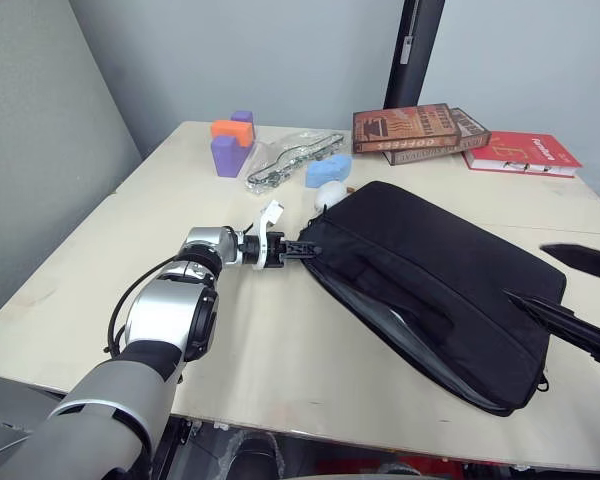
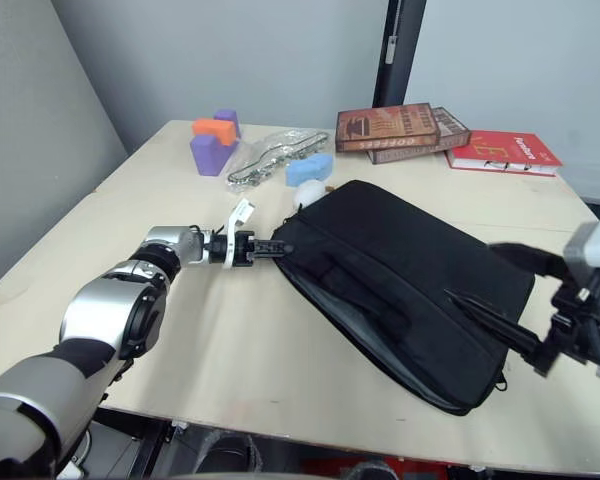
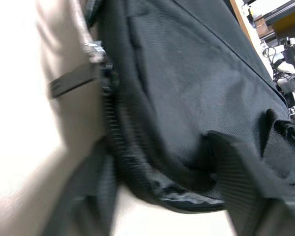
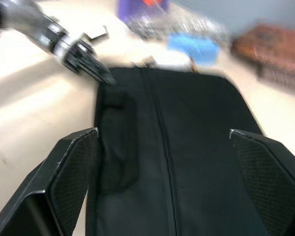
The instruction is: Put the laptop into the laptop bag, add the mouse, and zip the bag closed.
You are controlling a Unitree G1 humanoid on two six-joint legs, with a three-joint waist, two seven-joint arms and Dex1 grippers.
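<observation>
The black laptop bag (image 1: 440, 285) lies flat and slanted across the table. My left gripper (image 1: 306, 248) reaches in from the left, its jaws closing on the bag's left corner, close to the zipper pull (image 3: 73, 81). The zipper seam along the bag's near edge gapes. A thin grey strip (image 1: 395, 322) shows inside it, and I cannot tell whether that is the laptop. My right gripper (image 1: 525, 272) hovers open over the bag's right end, with nothing between its fingers (image 4: 71, 162). The mouse is out of view.
Behind the bag lie a white egg-shaped lump (image 1: 327, 195), a blue block (image 1: 328, 170), a clear plastic wrapper (image 1: 290, 160) and purple and orange blocks (image 1: 230, 140). Books (image 1: 420, 130) and a red book (image 1: 525, 152) sit at the far right. Bare table (image 1: 260, 350) lies in front.
</observation>
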